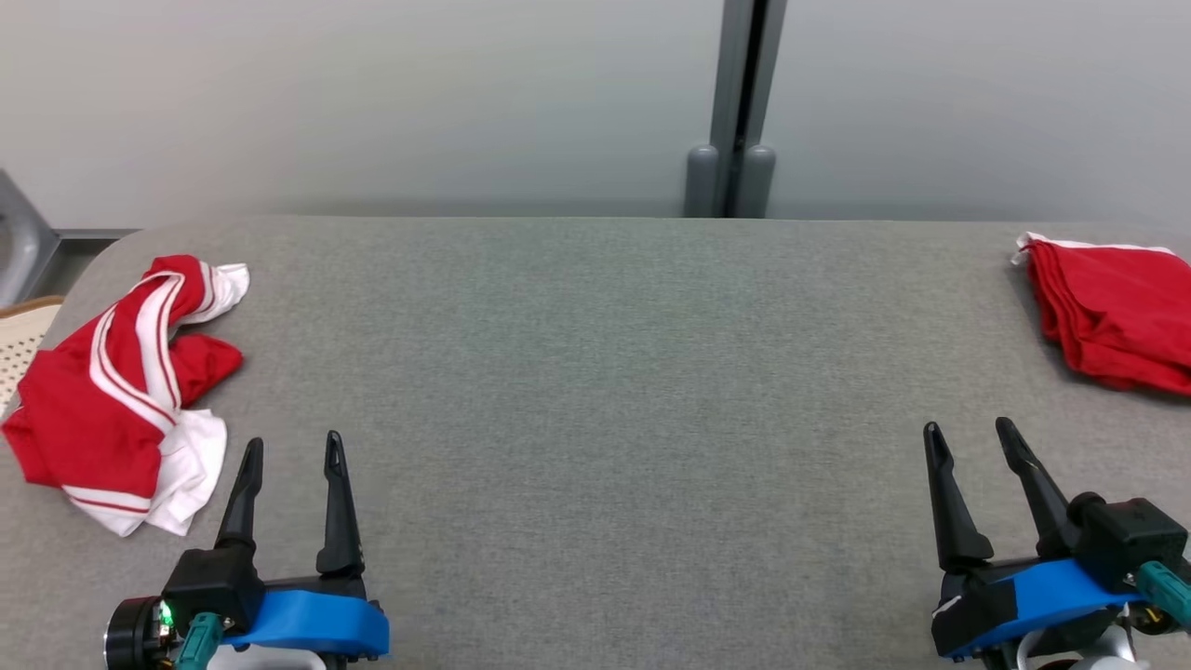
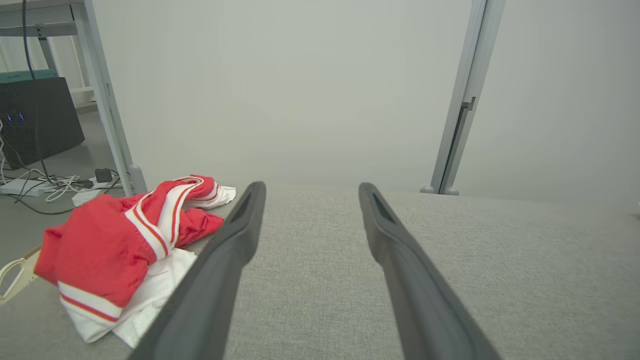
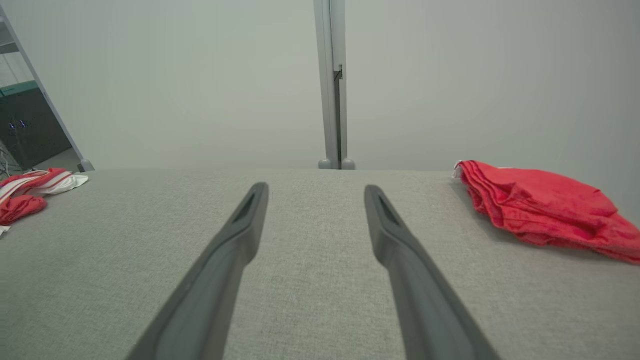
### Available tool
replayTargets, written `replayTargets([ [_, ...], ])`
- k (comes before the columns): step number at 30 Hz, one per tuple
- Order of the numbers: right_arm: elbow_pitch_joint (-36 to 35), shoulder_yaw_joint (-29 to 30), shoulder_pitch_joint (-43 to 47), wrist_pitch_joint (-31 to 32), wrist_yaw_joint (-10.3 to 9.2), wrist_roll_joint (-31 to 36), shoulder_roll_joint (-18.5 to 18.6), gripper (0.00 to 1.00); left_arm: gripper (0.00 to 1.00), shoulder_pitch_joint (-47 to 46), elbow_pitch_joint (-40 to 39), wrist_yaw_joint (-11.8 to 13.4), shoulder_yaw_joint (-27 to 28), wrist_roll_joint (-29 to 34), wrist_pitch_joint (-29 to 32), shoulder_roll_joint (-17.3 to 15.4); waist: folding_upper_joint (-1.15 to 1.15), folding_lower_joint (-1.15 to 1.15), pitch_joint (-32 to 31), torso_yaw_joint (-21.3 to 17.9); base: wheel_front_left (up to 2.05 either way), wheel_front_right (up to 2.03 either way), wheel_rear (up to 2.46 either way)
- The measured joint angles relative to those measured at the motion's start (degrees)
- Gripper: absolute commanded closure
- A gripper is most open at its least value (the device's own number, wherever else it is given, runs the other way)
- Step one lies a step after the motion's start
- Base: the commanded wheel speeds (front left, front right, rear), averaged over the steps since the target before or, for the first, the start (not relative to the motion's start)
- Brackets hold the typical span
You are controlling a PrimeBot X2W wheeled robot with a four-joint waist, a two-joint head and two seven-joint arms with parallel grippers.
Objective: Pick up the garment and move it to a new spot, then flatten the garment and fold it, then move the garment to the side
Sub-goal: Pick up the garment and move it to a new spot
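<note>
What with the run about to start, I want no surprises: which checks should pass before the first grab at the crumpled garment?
1. Left gripper open, empty: ok.
2. Right gripper open, empty: ok.
3. Crumpled red-and-white garment free beside left gripper: ok.
4. Table middle bare for the new spot: ok.
5. Folded red garment apart, far right: ok.
6. Crumpled garment flat: not ok.

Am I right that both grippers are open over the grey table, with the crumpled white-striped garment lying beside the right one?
Not quite: the head view shows the white-striped garment beside the left gripper, not the right gripper; the rest holds.
</note>
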State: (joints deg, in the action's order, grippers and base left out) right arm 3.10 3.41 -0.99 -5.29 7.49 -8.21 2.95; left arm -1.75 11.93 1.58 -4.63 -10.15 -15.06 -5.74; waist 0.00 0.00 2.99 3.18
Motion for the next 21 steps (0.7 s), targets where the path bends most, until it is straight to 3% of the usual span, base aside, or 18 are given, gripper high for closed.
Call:
replayTargets([
  [7,0.64,-0.82,-0.04,-0.16,0.0,-0.04,-0.03,0.0,0.0,-0.5,-0.41,0.89,0.27,-0.34,0.09,-0.43,0.0,0.0,0.23,3.91,0.0,0.0,0.0],
  [21,0.64,-0.6,-1.21,-0.07,0.0,0.64,-0.04,0.0,0.0,-0.46,-1.83,2.41,2.07,-1.57,0.16,-1.31,0.0,0.0,1.65,16.49,0.0,0.0,0.0],
])
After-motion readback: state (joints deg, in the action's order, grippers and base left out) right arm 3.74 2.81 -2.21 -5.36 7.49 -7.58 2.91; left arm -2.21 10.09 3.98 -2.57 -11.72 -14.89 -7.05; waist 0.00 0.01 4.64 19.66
